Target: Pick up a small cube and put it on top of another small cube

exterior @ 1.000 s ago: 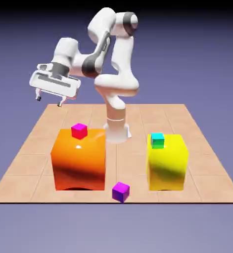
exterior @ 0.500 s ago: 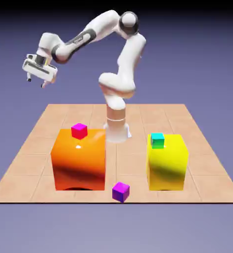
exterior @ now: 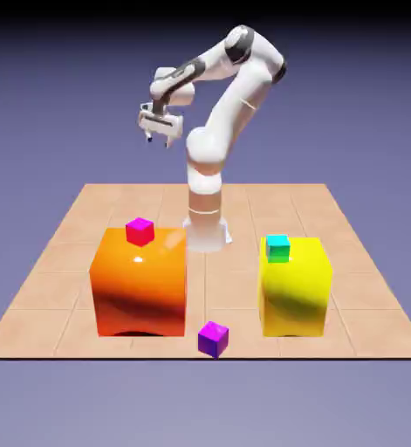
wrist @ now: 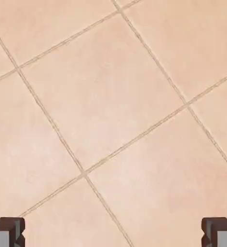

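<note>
The tiled table (exterior: pixel 348 218) fills the hand view, which shows only bare tiles and the two grey fingertips (wrist: pixel 6 231) far apart at the bottom corners: the jaws are wide open and empty. Only the exterior view shows the rest. The white arm (exterior: pixel 235 96) holds the gripper (exterior: pixel 157 140) high above the table's far part. The magenta-pink small cube (exterior: pixel 140 230) sits on the orange block (exterior: pixel 139 284). A cyan-topped small cube (exterior: pixel 278 249) sits on the yellow block (exterior: pixel 296 288). A purple cube (exterior: pixel 213 339) lies on the table between the blocks, near the front edge.
</note>
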You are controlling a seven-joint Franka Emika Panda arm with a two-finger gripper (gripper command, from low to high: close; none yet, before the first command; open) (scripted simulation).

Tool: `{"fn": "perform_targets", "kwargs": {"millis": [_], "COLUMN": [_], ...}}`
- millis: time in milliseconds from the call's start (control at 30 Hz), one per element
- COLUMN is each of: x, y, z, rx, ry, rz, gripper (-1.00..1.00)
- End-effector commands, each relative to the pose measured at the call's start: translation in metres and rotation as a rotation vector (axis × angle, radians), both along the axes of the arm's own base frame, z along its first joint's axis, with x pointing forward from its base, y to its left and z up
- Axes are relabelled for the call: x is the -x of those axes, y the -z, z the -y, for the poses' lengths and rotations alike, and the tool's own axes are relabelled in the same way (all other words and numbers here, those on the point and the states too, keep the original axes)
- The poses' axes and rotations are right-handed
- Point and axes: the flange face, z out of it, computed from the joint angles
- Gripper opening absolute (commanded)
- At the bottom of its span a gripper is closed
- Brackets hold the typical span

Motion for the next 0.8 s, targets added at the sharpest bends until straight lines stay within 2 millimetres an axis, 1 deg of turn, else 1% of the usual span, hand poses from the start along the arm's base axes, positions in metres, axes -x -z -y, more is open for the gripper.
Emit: {"fn": "perform_targets", "kwargs": {"millis": [0,67,100,167,233,267,333,400,467,567,633,667,733,767], "x": [0.005,0.009,0.008,-0.002,-0.020,-0.033,-0.064,-0.103,-0.148,-0.228,-0.287,-0.318,-0.381,-0.413], "y": [0.008,0.023,0.031,0.046,0.062,0.069,0.085,0.100,0.114,0.135,0.148,0.155,0.166,0.172], "z": [-0.030,-0.091,-0.122,-0.183,-0.242,-0.270,-0.324,-0.373,-0.416,-0.467,-0.491,-0.500,-0.511,-0.512], "rx": [-0.010,-0.027,-0.032,-0.037,-0.033,-0.027,-0.010,0.018,0.056,0.132,0.196,0.231,0.308,0.351], "ry": [0.014,0.042,0.056,0.083,0.111,0.126,0.154,0.183,0.212,0.257,0.288,0.303,0.335,0.351], "rz": [0.018,0.057,0.079,0.126,0.176,0.201,0.254,0.307,0.359,0.432,0.474,0.493,0.526,0.539], "gripper": [0.00,0.00,0.00,0.00,0.00,0.00,0.00,0.00,0.00,0.00,0.00,0.00,0.00,0.00]}}
